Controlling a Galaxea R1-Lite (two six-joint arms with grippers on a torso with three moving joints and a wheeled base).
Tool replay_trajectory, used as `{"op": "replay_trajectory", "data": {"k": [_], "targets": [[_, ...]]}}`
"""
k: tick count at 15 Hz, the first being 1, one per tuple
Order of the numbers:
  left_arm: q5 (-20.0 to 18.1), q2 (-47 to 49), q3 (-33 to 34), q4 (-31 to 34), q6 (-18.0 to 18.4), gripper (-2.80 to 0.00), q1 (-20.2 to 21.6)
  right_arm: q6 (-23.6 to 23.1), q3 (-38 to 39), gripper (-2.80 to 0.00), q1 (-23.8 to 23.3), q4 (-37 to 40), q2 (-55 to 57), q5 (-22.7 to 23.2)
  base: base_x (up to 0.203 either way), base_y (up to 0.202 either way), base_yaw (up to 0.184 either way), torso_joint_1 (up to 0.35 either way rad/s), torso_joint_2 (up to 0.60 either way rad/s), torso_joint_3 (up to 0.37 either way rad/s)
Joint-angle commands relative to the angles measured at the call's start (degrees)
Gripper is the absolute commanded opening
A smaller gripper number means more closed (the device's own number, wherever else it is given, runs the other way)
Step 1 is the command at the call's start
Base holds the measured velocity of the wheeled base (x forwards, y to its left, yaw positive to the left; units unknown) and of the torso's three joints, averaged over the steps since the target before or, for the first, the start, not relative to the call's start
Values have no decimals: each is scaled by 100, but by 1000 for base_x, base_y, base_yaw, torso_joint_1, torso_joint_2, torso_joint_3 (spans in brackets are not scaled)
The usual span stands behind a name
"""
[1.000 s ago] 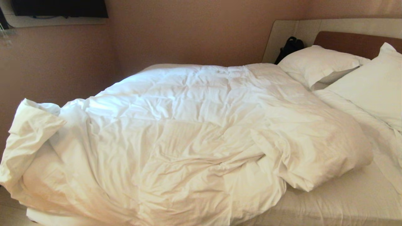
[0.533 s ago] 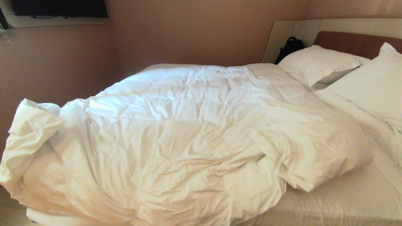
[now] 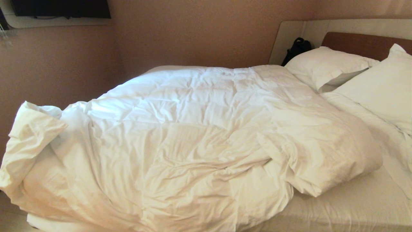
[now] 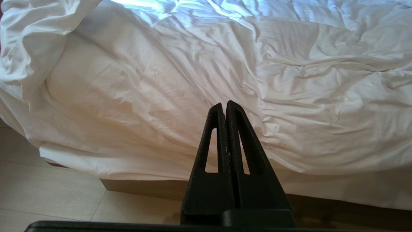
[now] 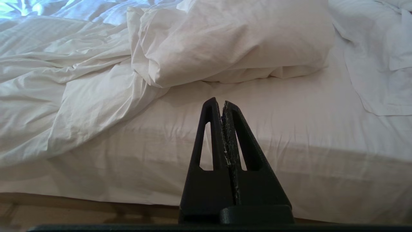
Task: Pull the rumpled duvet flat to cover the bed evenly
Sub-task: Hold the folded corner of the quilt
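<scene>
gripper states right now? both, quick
Left gripper: closed, empty, short of the duvet.
Right gripper: closed, empty, in front of the bed.

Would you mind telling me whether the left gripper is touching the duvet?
Cannot tell: left wrist view shows left gripper overlapping duvet, depth unclear.

Rumpled white quilted duvet — bunched toward foot of bed, near corner folded back, mattress side bared.
</scene>
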Motion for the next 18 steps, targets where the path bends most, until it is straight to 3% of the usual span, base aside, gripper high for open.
{"op": "replay_trajectory", "data": {"k": [1,5,8,10,18], "targets": [[0,0,0,0,-4,-280,1,-2,-8,-280,0,11,-2,-12,0,0,0,0,0,0],[8,0,0,0,-4,-280,1,-84,-143,-280,0,39,-1,-62,0,0,0,0,0,0],[0,0,0,0,-4,-280,1,-191,-1016,-280,0,657,179,22,0,0,0,0,0,0],[3,0,0,0,-4,-280,1,-225,-1199,-280,0,775,332,74,0,0,0,0,0,0],[2,0,0,0,-4,-280,1,-390,-3106,-280,19,354,4029,601,0,0,0,0,0,0]]}}
